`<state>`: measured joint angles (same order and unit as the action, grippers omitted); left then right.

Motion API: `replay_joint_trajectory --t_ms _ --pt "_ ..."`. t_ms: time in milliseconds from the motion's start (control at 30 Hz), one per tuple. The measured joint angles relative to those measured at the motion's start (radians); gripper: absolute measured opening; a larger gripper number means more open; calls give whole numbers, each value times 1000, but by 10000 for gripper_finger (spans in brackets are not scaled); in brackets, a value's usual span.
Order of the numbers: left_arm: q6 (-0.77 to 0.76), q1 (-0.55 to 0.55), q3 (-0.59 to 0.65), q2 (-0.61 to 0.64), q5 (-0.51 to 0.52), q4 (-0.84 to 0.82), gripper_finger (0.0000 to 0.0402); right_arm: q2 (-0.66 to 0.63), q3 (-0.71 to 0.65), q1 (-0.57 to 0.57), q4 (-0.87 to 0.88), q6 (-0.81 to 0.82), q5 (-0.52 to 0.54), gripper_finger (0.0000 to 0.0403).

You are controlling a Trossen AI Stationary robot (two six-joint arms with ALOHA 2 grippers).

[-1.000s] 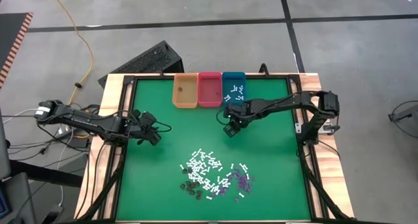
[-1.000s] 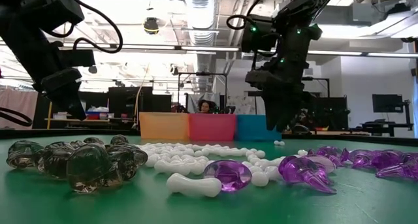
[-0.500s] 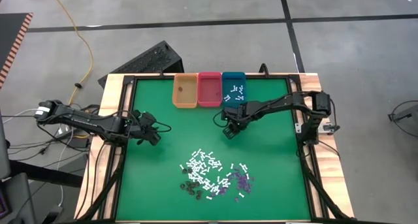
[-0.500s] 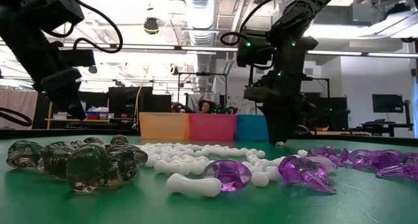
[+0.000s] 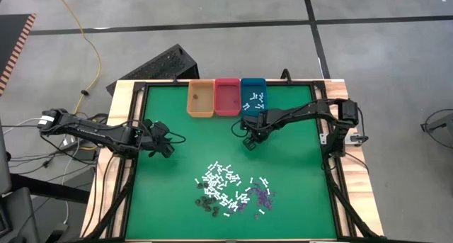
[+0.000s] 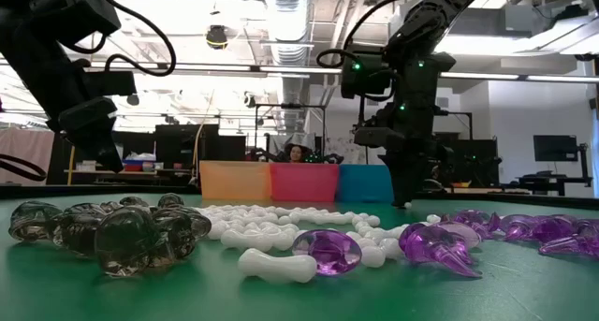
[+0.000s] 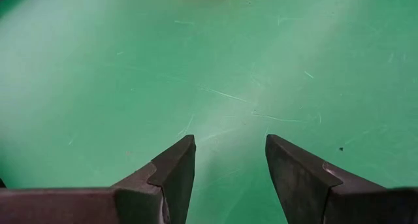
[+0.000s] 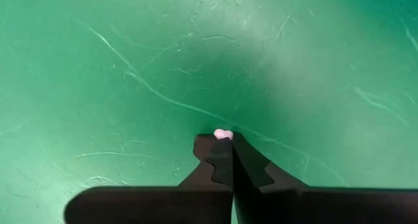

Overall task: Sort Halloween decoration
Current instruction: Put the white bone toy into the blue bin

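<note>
The Halloween decoration lies in a loose pile [image 5: 230, 188] on the green mat's near half: white sticks [image 6: 276, 263], purple bits [image 6: 326, 250] and dark bits [image 6: 122, 235]. My right gripper [image 5: 249, 144] stands over the mat just in front of the teal bin [image 5: 253, 95]. Its fingertips [image 6: 402, 201] are down at the mat and shut on one small white piece. My left gripper [image 5: 164, 148] hovers open over the bare mat at the left, its fingers [image 7: 171, 175] holding nothing. My right gripper pinches a tiny white piece [image 8: 223, 134] between the very tips of its two fingers; only a small end of it shows beyond them. The fingers come from above, pointing down. The piece sits at mat level; whether it has lifted clear I cannot tell.
Three bins stand in a row at the mat's far edge: orange [image 5: 200, 99] with a dark bit, pink [image 5: 227, 96], and teal with several white pieces. A raised black rim [image 5: 119, 172] frames the mat. Bare mat lies between the pile and the bins.
My right gripper has come down onto the mat in front of the teal bin. There it has shut on a lone white piece that lay apart from the pile.
</note>
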<state>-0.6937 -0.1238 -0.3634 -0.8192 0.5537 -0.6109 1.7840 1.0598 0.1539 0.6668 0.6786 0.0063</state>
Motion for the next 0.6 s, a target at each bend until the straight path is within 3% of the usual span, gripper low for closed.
replay_joint_trajectory --t_ms 267,600 --pt "0 0 0 0 0 0 179 8 118 9 110 -85 -31 28" --pt "1 0 0 0 0 0 179 6 335 125 265 -263 -7 31"
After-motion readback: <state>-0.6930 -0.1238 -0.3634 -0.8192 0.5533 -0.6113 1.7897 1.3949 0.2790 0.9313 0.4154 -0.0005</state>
